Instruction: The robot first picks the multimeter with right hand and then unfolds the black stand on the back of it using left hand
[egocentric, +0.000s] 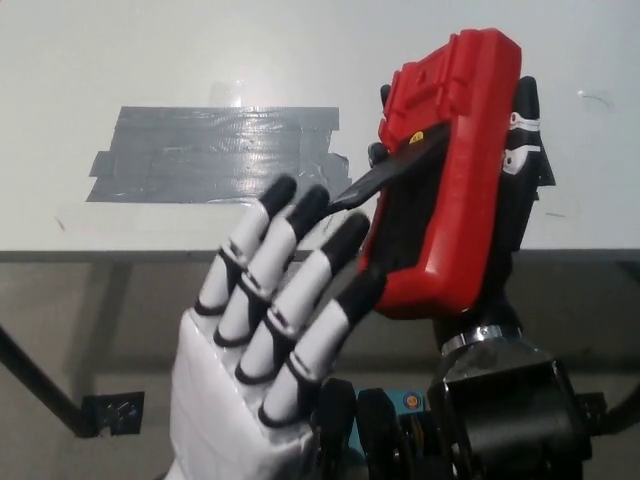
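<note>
Above the near edge of the table, my black right hand (520, 150) grips the red multimeter (440, 170) from behind, its fingers wrapped round the casing so that only their tips show along the far side, and holds the meter upright in the air with its back turned toward the head camera. On that back, the black stand (385, 178) already juts out at a shallow angle, its free end pointing to the left and its hinge end lost in the dark recess of the casing. My white left hand (265, 330) is raised beside the meter, holding nothing, its fingers (285, 215) straight and spread a little; the uppermost tips reach right up to the free end of the stand, though from this angle I cannot tell whether they touch it. Behind both hands lies the pale table (120, 50) with a patch of grey tape (215, 155) stuck flat on it, well clear of the work. I judge the pick-up done and the unfolding step in hand, partly begun. The next move, as I read it, calls for hooking a fingertip under the stand's free end and swinging it further out while the right hand keeps the meter steady.
</note>
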